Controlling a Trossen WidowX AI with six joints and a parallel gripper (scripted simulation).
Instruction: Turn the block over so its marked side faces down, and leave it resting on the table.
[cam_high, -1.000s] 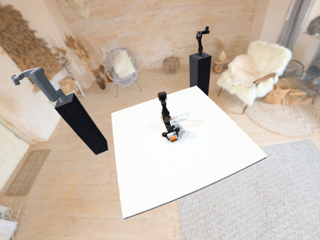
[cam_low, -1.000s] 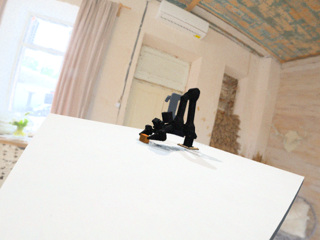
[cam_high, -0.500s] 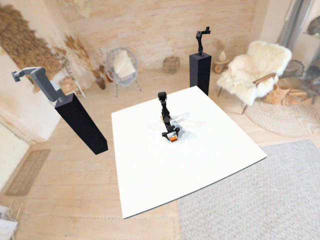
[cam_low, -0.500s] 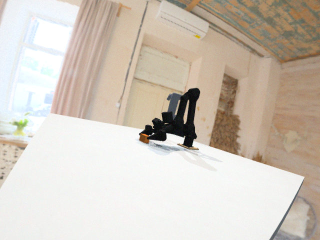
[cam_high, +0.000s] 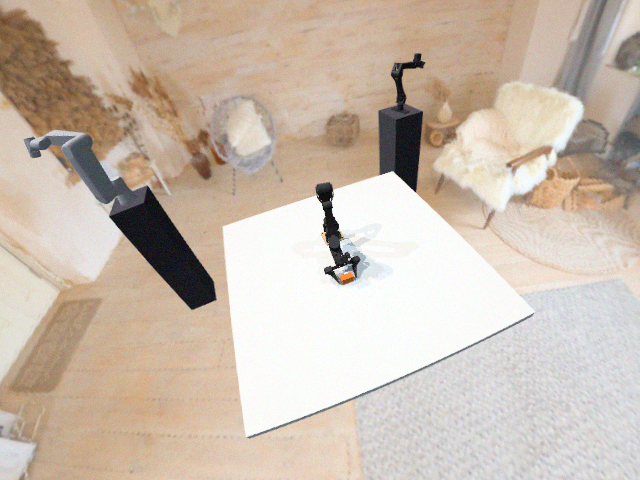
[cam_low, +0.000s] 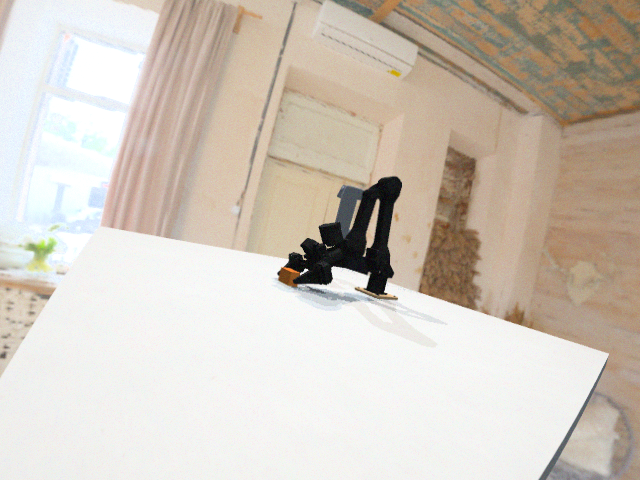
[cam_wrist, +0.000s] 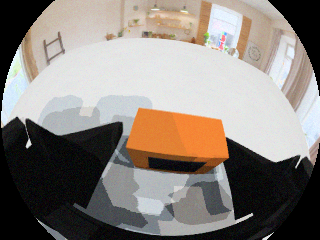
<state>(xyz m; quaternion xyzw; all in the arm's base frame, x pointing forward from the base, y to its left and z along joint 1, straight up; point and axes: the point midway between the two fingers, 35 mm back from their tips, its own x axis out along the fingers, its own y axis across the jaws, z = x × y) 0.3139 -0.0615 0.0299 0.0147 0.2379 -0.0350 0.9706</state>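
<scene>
Small orange block (cam_wrist: 176, 139) with a dark square mark: it lies on the white square table top (cam_high: 413, 289), about mid-table, just beyond the arm's reach-end. In the wrist view a plain orange face is uppermost, and the dark mark shows on the face turned toward the camera, low down and tilted toward the table (not clearly flat underneath). Whether the block sits square or is tipped on an edge cannot be told.

Black parallel-jaw gripper (cam_wrist: 170, 160): fingers spread wide, one each side of the block, apart from it, holding nothing. Gripper low, close to the table, in the exterior view (cam_low: 295, 276).

Handling, as judged: stiff, light, flat smooth faces, likely a bit slippery; no fragility apparent. Best hold is across the two plain side faces, left and right, leaving the marked face free to roll under.

Black six-joint arm (cam_high: 331, 227) folds forward from its base near the table's far middle.
</scene>
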